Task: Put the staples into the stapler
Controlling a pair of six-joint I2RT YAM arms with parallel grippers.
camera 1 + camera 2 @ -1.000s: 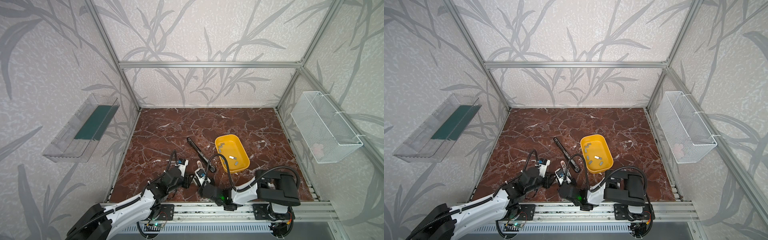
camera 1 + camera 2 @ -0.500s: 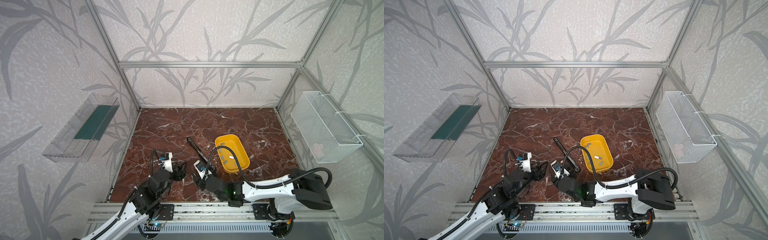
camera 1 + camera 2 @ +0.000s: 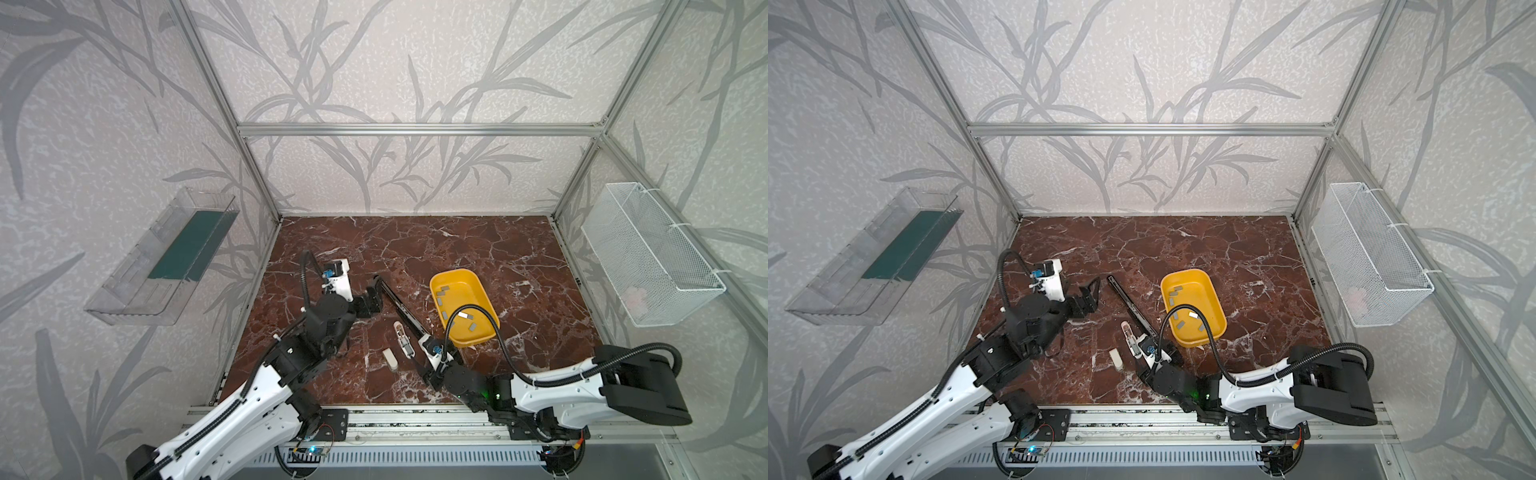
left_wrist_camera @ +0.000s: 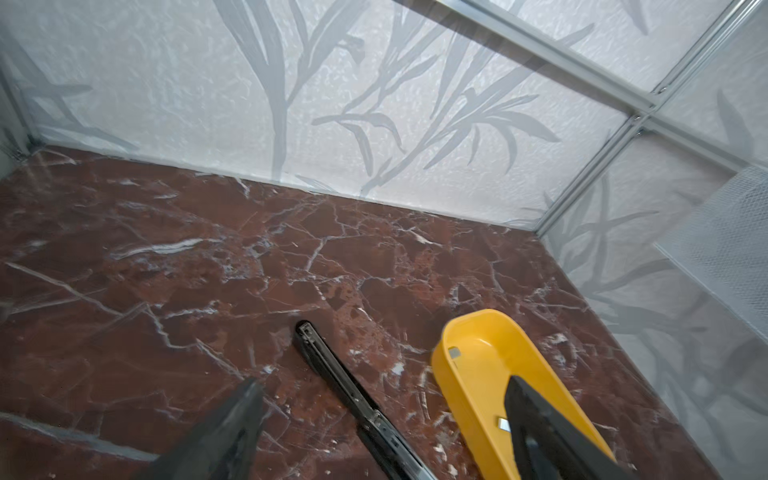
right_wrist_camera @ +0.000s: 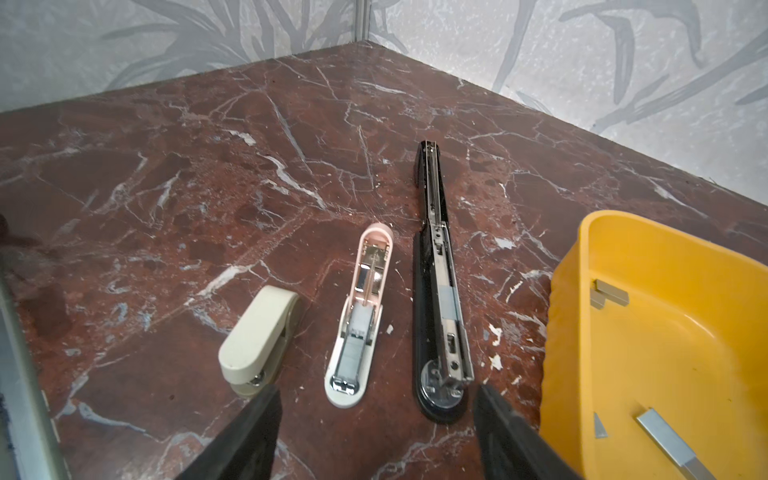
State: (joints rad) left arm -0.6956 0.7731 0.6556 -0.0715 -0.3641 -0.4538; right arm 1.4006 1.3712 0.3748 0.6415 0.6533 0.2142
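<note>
Staples lie in yellow tray beside opened black stapler; left tool and right tool gape empty.

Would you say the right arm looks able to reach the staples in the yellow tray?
Probably yes: the right arm, jaws open and empty, sits right beside the yellow tray, and the staples lie uncovered inside; only its own cable loops overhead.

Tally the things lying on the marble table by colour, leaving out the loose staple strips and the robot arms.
Black stapler: 1
Pink-and-white stapler: 1
Beige stapler: 1
Yellow tray: 1
Total: 4
</note>
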